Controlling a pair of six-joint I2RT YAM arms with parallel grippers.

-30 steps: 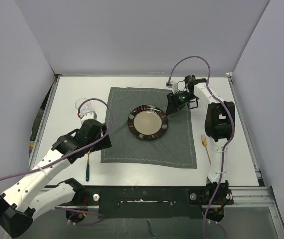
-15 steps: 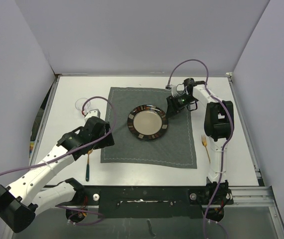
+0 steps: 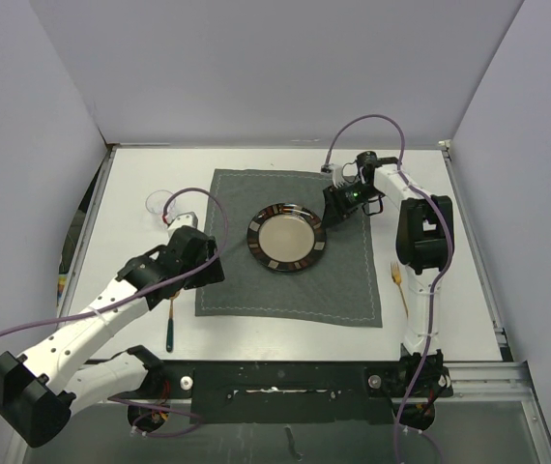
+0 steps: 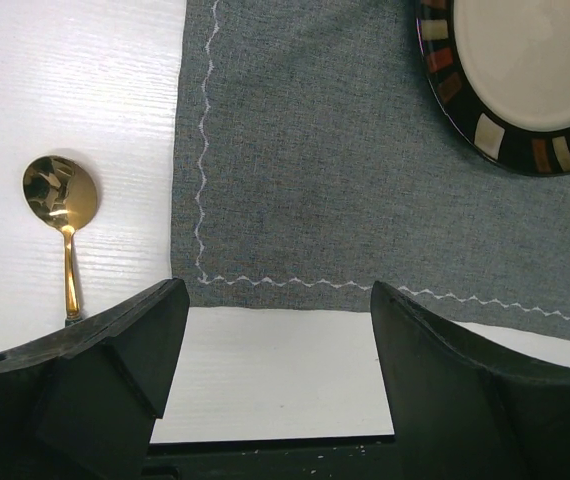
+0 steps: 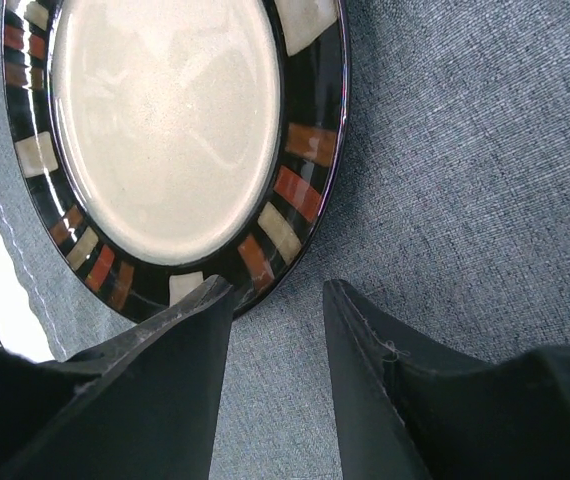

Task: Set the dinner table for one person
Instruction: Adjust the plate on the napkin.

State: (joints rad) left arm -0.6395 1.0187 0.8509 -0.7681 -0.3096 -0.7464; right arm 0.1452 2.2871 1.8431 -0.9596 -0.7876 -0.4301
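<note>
On the white dinner table (image 3: 126,232), a gold spoon (image 4: 60,195) lies just left of the grey placemat (image 4: 345,170); the left gripper (image 4: 277,300) hangs spread wide over the mat's near corner. Mid-mat sits the cream-centred plate (image 5: 165,120) — the right gripper (image 5: 277,290), jaws apart, hovers by its rim. Only the top view shows the fork (image 3: 399,287) and the glass (image 3: 159,203).

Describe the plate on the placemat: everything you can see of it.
The plate is round, glazed and ceramic-looking, with a plain cream well that shines under the light and a broad black rim set with cream, orange and red-brown blocks. It is empty and lies flat, right side up, near the middle of the dark grey placemat, which carries it. The right gripper hangs just off its far right rim, jaws apart; contact cannot be judged.
</note>
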